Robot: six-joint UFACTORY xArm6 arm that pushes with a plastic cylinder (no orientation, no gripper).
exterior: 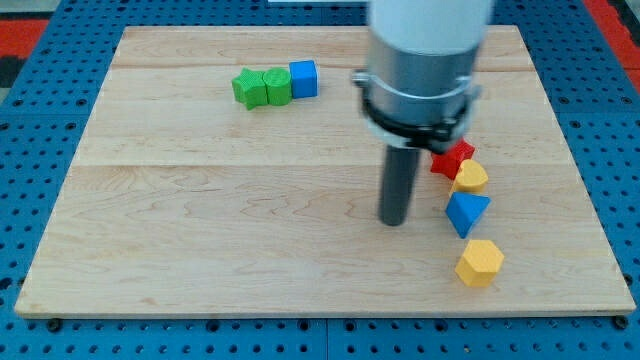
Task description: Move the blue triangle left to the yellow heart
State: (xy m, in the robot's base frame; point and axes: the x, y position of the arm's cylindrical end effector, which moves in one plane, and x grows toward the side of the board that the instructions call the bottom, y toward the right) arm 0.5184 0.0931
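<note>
The blue triangle (467,213) lies at the board's right, between the yellow heart (470,178) just above it and a yellow hexagon (480,263) below it. It touches the heart's lower edge. My tip (392,222) rests on the board to the left of the blue triangle, with a gap between them. The rod's wide grey body hides the board's upper middle and part of the red star (455,157).
A green star (246,88), a green block (276,86) and a blue cube (303,79) stand in a touching row at the upper left. The red star sits against the yellow heart's top.
</note>
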